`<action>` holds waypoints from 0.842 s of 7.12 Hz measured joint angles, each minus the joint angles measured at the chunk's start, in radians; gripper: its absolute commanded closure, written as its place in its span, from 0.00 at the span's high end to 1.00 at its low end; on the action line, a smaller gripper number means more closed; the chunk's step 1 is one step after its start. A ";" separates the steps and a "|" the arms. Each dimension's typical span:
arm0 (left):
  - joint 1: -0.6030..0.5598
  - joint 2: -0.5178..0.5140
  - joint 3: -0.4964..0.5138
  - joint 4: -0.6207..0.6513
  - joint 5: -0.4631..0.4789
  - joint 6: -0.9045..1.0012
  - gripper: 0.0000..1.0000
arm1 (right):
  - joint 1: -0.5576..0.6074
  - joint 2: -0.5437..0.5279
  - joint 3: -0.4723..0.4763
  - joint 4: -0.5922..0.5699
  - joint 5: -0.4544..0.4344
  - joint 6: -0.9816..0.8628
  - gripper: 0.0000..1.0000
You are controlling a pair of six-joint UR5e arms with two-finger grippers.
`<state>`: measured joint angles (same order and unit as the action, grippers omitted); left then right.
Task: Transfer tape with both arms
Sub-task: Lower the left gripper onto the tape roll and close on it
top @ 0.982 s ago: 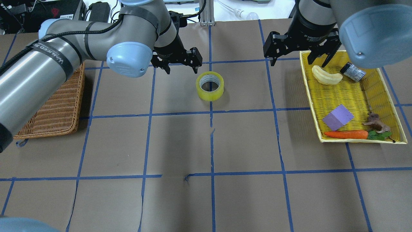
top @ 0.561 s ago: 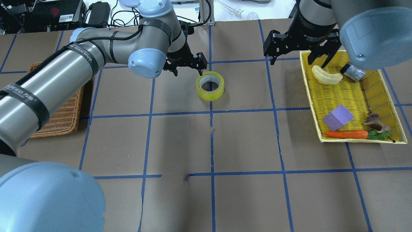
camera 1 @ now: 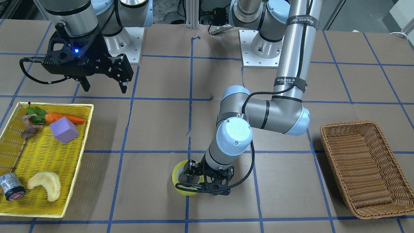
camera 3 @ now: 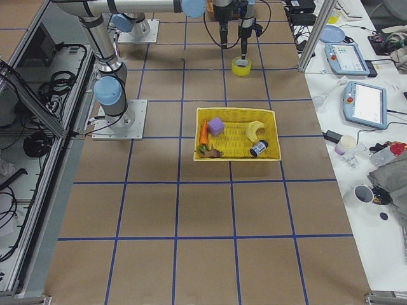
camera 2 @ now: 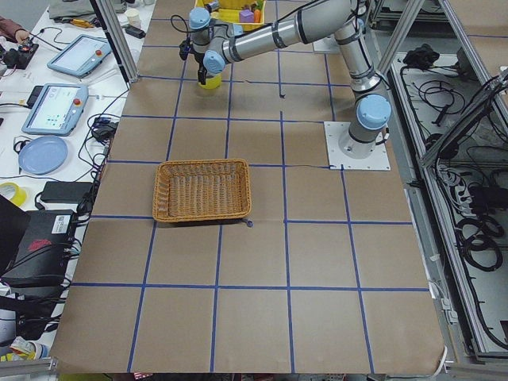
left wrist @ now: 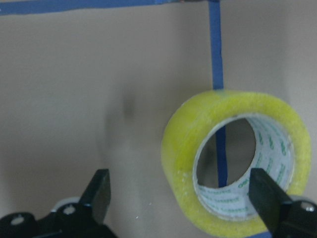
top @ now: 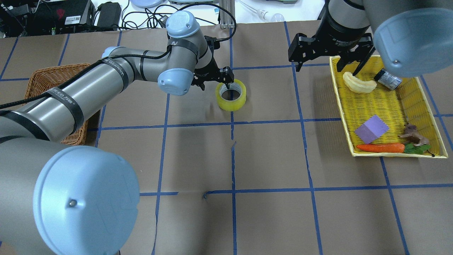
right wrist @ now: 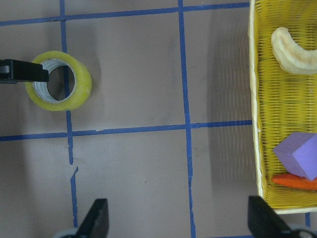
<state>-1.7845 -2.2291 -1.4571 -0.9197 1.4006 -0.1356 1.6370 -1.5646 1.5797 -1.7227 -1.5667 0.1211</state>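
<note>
My left wrist camera shows the left claw (left wrist: 179, 176) spread astride the rim of the tape (top: 230, 103), which the front view hides; it lies at 12 o'clock on the table (top: 269, 159) overhead, right claw (camera 1: 105, 86) gaping.

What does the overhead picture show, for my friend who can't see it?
The robot's left claw, open, is down at a yellow tape roll on the brown table, one finger over the roll's hole. The right claw hangs open by a yellow tray holding a carrot, a purple block and other bits; a wicker basket sits at the left.
</note>
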 measured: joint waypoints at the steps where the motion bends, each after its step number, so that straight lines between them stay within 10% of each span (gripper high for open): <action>1: 0.000 -0.018 -0.002 0.017 -0.004 -0.004 0.95 | 0.001 0.000 0.000 0.000 0.000 0.000 1.00; 3: -0.001 -0.033 -0.010 0.027 -0.005 -0.017 0.00 | 0.002 0.000 0.001 0.001 0.000 0.000 1.00; 6: 0.000 -0.025 -0.016 0.022 -0.006 -0.022 0.00 | 0.003 0.000 0.002 0.002 0.000 0.000 1.00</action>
<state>-1.7842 -2.2543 -1.4736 -0.8974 1.3945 -0.1581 1.6397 -1.5650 1.5814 -1.7209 -1.5662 0.1212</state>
